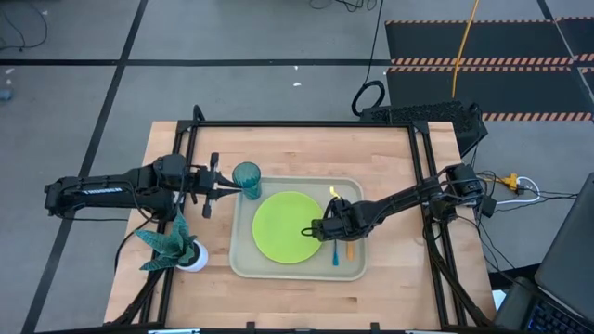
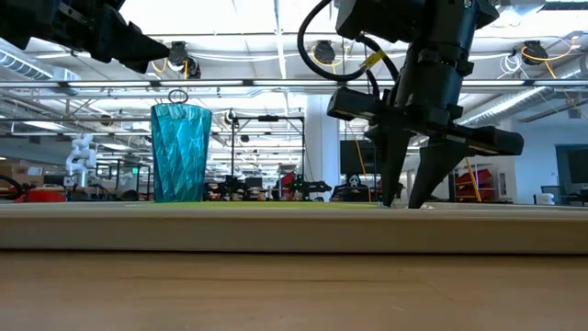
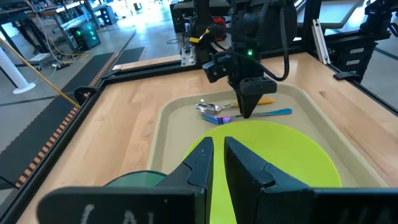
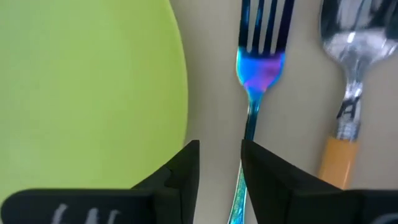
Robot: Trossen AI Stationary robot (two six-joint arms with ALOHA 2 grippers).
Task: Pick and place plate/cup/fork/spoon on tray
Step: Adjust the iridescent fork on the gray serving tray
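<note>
Overhead, one beige tray (image 1: 243, 264) is sitting on the wooden worktop (image 1: 306, 148), carrying one lime-green plate (image 1: 283, 225), one teal cup (image 1: 247, 178) at its far left corner, one blue-handled fork (image 1: 335, 252) and one orange-handled spoon (image 1: 347, 243) lying side by side to the plate's right. The left gripper (image 1: 234, 188) is reaching to just beside the cup, and the right gripper (image 1: 312, 231) is hanging at the plate's right edge. A teal plant in a white pot (image 1: 178, 245) is standing off the tray's left side.

At worktop level, the ribbed, translucent cup (image 2: 180, 152) is standing upright behind the tray's rim (image 2: 294, 216), while the right gripper (image 2: 408, 199) is pointing down with its fingers slightly parted and nothing between them.

From the left wrist, the left gripper (image 3: 217, 151) is showing a narrow gap, gripping nothing, with the plate (image 3: 280, 149) beyond.

From the right wrist, the fork (image 4: 261, 56) with metal tines is lying beside the shiny-bowled spoon (image 4: 348, 74); the handle is running under the gap of the right gripper (image 4: 220, 152).
</note>
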